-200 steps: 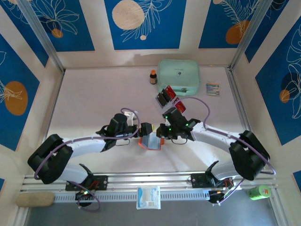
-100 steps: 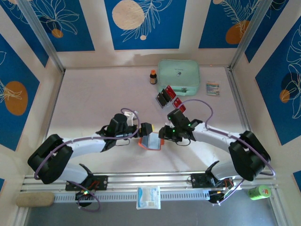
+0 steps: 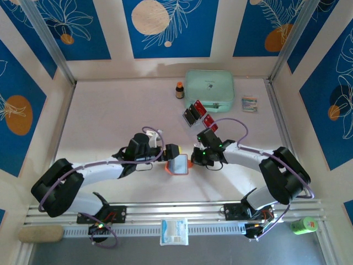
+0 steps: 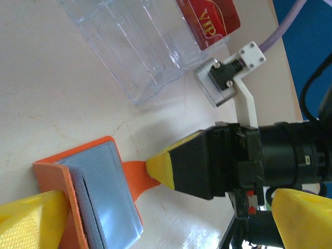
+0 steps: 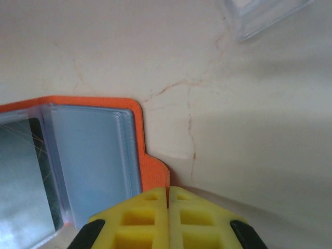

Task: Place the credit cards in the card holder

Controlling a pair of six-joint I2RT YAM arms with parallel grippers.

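The card holder (image 3: 177,164) is an orange wallet lying open at mid-table, its pale grey-blue inside (image 5: 88,155) facing up. My left gripper (image 3: 175,157) is open, and the wallet lies below its yellow fingers (image 4: 31,223). My right gripper (image 5: 167,194) is shut, its yellow tips pinched on the wallet's orange flap (image 4: 136,176). Its tip shows in the left wrist view as the right gripper (image 4: 163,168). The credit cards (image 3: 194,113), red and black, stand in a clear tray (image 4: 135,46).
A mint-green zip pouch (image 3: 209,91) and a small brown bottle (image 3: 180,90) sit at the back. A small packet (image 3: 249,104) lies right of the pouch. On the front rail are a white packet (image 3: 174,232), a green object (image 3: 303,225) and a sponge (image 3: 41,233).
My right gripper came down and slightly right at the wallet's right edge, and is now shut on the flap. The left arm stayed put.
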